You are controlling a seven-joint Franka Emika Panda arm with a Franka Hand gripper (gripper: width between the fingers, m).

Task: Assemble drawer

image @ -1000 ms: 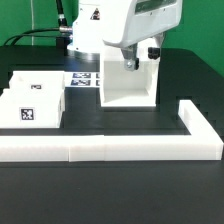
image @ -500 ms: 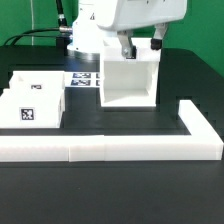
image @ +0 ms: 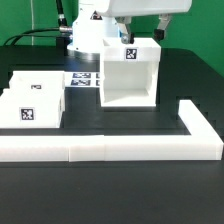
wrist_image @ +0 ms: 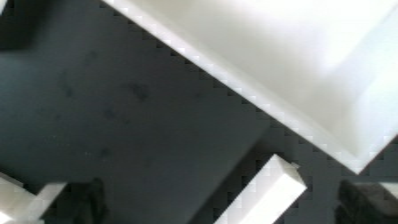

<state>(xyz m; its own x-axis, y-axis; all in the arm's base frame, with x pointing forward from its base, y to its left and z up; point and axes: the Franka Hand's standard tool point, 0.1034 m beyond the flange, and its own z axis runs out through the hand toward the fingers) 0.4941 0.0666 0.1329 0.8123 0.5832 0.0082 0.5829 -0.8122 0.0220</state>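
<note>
- Exterior view, far left: two small white plastic trays [image: 30,105] of the drawer, each with a black-and-white square tag on its front. One sits behind the other, and they appear to touch.
- Just right of them, further back: flat white marker board [image: 84,78], tags showing.
- Centre: tall white boxy case [image: 128,82], upright on the black table [image: 110,190]. Its open face is toward the camera and a square tag sits on top. It stands apart from the trays.
- Over the case: white robot arm [image: 140,10].
- Front, and along the exterior view's right: long low white L-shaped border wall [image: 110,149].
- Wrist view: gripper [wrist_image: 169,200] with fingers [wrist_image: 288,195] spread apart and dark table and a white wall piece between them. A white case surface lies close by.
</note>
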